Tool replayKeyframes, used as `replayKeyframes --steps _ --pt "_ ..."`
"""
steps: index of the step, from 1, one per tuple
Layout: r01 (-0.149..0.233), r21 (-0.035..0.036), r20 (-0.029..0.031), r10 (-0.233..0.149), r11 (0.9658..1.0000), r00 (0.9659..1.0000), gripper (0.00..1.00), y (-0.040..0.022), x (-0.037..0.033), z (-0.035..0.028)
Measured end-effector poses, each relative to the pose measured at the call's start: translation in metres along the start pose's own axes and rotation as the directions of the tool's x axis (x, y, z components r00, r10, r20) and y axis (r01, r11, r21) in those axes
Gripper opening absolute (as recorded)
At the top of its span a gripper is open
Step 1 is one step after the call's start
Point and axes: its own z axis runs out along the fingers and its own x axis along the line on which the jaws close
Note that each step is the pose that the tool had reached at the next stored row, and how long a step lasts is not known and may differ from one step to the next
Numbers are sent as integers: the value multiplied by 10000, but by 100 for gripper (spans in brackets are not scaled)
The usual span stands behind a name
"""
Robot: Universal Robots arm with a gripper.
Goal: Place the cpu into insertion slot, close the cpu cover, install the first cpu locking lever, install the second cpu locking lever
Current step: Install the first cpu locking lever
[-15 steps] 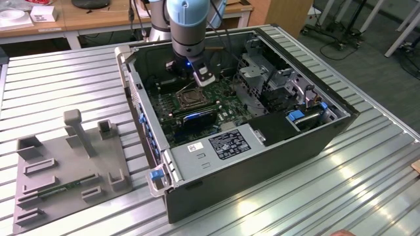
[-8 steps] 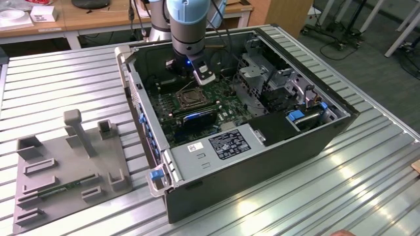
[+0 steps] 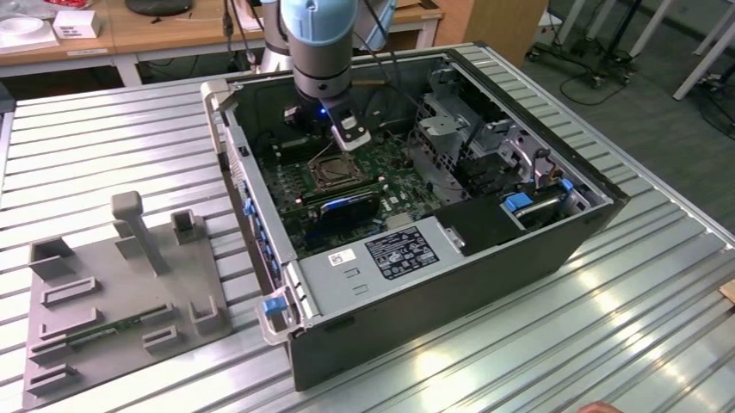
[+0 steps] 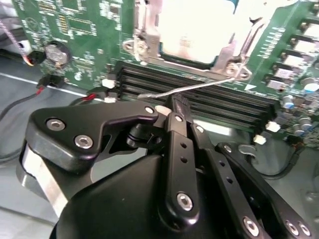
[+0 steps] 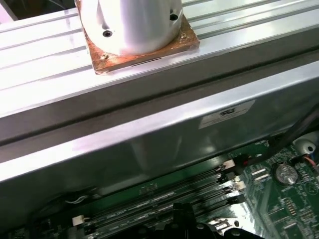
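In the second wrist view the gripper (image 4: 175, 107) has its fingers pinched on a thin wire locking lever (image 4: 199, 87) just below the insertion slot (image 4: 192, 30). The cpu (image 4: 194, 22) sits there under the cpu cover (image 4: 144, 25), at upper centre of the frame.

Exterior view looks down from afar; both wrist views hug the memory slots (image 4: 199, 94).

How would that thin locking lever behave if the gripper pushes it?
The lever is a thin wire rod, so probably springy, not rigid. Its smooth metal may slip off the gripper. Its looped end looks anchored, so it likely pivots rather than lifts.
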Motion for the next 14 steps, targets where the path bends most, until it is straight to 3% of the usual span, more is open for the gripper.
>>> replayKeyframes --steps 5,11,14 --pt "5 -51 19 -5 10000 10000 11 -3 34 -3" --pt "-35 -287 -40 34 9996 10000 11 10 35 -35" --pt "-45 -338 -56 43 9994 10000 11 19 33 -61"
